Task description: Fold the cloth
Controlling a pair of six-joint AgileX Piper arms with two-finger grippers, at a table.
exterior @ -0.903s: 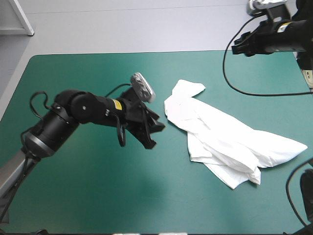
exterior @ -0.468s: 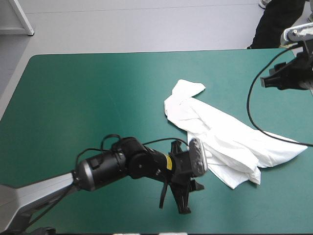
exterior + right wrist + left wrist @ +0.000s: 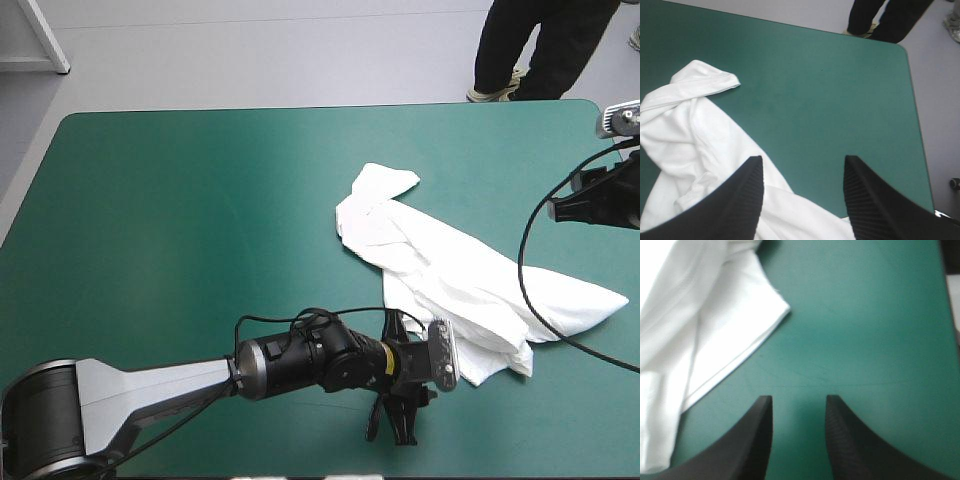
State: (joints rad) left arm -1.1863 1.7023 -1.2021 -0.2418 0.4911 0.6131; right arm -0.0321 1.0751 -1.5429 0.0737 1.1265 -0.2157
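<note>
The white T-shirt [image 3: 450,270] lies crumpled in a long heap on the teal-green cover, right of centre, with one sleeve [image 3: 385,182] toward the far side. My left gripper [image 3: 397,425] is low near the table's front edge, just beside the shirt's near corner [image 3: 490,368]. Its fingers are open, with bare cover between them [image 3: 798,400]. That hemmed corner [image 3: 715,325] lies ahead of it and to one side. My right gripper [image 3: 803,160] hangs open above the shirt's right end, with folds of the T-shirt [image 3: 695,135] under and ahead of it.
The table's front edge [image 3: 300,474] runs close behind my left gripper. The table's rounded far right corner [image 3: 900,50] shows ahead of my right gripper, with grey floor past it. My right arm [image 3: 605,198] hangs over the table's right edge.
My left arm has swung from the middle of the table to the front edge, ending beside the shirt's near corner. My right arm has come from the far right corner toward the shirt. The shirt has not moved.
</note>
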